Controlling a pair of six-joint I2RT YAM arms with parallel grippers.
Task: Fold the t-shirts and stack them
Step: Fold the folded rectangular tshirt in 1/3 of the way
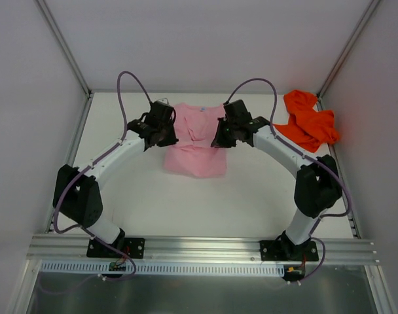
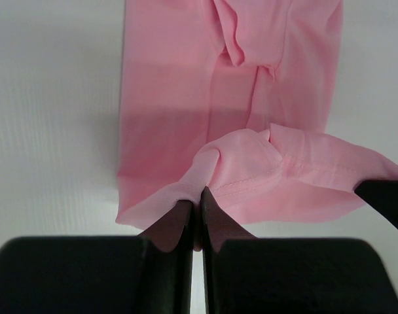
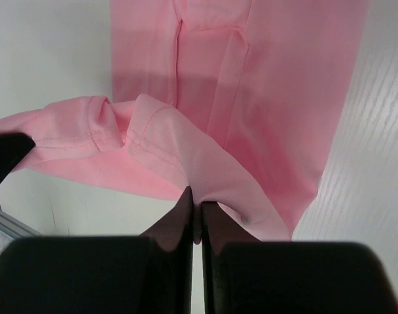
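1. From the top camera, the pink t-shirt (image 1: 194,145) lies partly folded at the far middle of the white table (image 1: 186,203), between the two arms.
2. The left gripper (image 1: 170,135) sits at the shirt's left edge and the right gripper (image 1: 218,138) at its right edge. Both are over the far half of the cloth, and their jaws are closed on it.
3. The orange t-shirt (image 1: 310,122) is crumpled in a heap at the far right corner of the table. It is well apart from the pink one, and neither gripper touches it.
4. In the left wrist view, the left gripper's fingers (image 2: 179,229) are clenched tight on a pinch of pink cloth. A stitched hem (image 2: 251,186) bunches up just beyond the tips.
5. Past that raised fold, the rest of the pink shirt lies creased on the table. A dark tip of the other gripper shows at the right edge.
6. In the right wrist view, the right gripper's fingers (image 3: 215,229) are likewise clamped on a fold of the pink shirt. The stitched hem rises to the left of the tips.
7. Beyond the fold, the shirt's body lies on the table with long creases.
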